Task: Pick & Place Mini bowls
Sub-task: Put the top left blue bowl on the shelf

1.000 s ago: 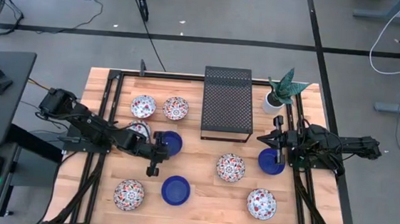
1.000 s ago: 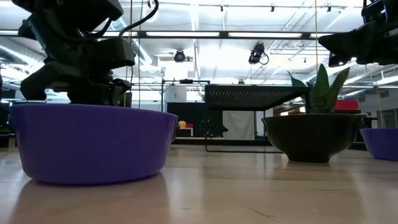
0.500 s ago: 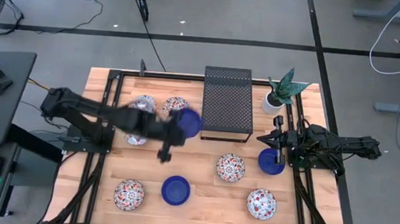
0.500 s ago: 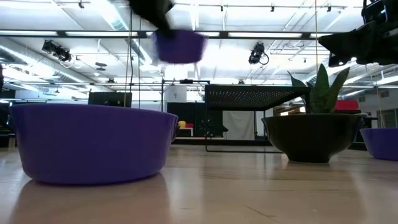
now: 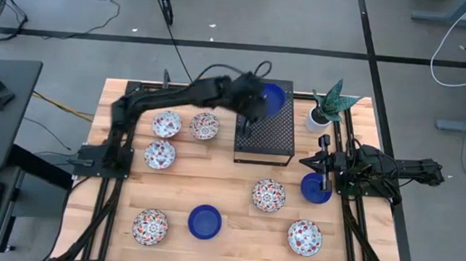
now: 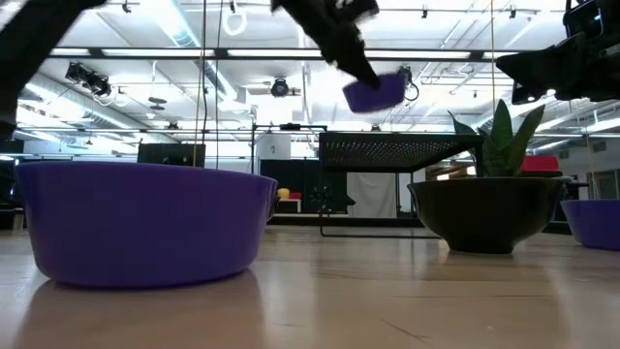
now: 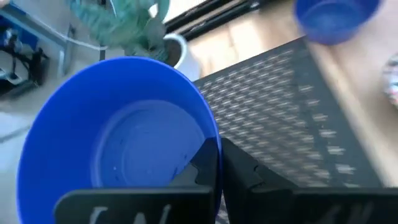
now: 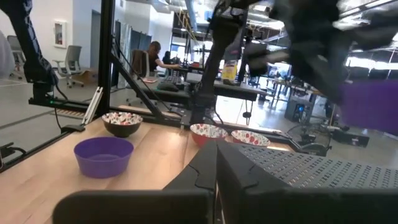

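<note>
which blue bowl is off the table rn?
The blue bowl in the left gripper, held above the black mesh rack. The other two sit on the table.

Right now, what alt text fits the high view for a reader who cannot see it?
The left gripper holds a blue bowl above the black perforated stand. The right gripper rests shut beside another blue bowl; more bowls dot the wooden table.
</note>
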`<act>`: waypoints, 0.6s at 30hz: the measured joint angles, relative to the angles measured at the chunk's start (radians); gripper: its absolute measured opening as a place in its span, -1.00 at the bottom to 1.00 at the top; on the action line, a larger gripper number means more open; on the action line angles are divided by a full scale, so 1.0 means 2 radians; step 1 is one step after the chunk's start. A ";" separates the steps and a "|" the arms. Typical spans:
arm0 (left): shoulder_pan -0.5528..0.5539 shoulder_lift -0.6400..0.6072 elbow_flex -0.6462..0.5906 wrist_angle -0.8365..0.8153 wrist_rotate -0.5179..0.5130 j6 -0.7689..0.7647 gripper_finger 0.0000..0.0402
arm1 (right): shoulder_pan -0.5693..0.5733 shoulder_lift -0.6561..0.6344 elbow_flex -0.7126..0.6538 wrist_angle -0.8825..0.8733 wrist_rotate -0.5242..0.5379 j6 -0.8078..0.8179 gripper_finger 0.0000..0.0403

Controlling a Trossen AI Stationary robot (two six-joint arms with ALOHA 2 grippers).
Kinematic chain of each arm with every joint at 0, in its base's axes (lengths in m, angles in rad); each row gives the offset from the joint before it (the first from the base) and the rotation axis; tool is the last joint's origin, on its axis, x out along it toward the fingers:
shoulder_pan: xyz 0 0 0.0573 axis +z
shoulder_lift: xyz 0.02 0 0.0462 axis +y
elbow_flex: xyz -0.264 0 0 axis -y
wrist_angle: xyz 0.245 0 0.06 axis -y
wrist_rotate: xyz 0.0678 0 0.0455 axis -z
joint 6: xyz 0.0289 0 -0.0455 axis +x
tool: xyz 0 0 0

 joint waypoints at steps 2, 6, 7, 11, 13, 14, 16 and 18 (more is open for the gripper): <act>0.016 0.026 0.023 -0.002 0.016 -0.004 -0.94 | 0.000 0.000 0.000 0.000 0.000 0.000 -0.96; 0.042 0.059 0.041 0.003 0.033 -0.013 -0.95 | 0.000 0.000 0.000 0.000 0.000 0.000 -0.96; 0.047 0.064 0.041 0.007 0.034 -0.013 -0.95 | 0.000 0.000 0.000 0.000 0.000 0.000 -0.96; 0.064 0.084 0.041 0.015 0.035 -0.018 -0.90 | 0.000 0.000 0.000 0.000 0.000 0.000 -0.96; 0.069 0.087 0.041 0.018 0.035 -0.024 -0.89 | 0.000 0.000 0.000 0.000 0.000 0.000 -0.96; 0.071 0.087 0.041 0.019 0.035 -0.025 -0.89 | 0.000 0.000 0.000 0.000 0.000 0.000 -0.96; 0.074 0.087 0.041 0.022 0.035 -0.026 -0.90 | 0.000 0.000 0.000 0.000 0.000 0.000 -0.96; 0.076 0.087 0.040 0.022 0.035 -0.026 -0.90 | 0.000 0.000 0.000 0.000 0.000 0.000 -0.96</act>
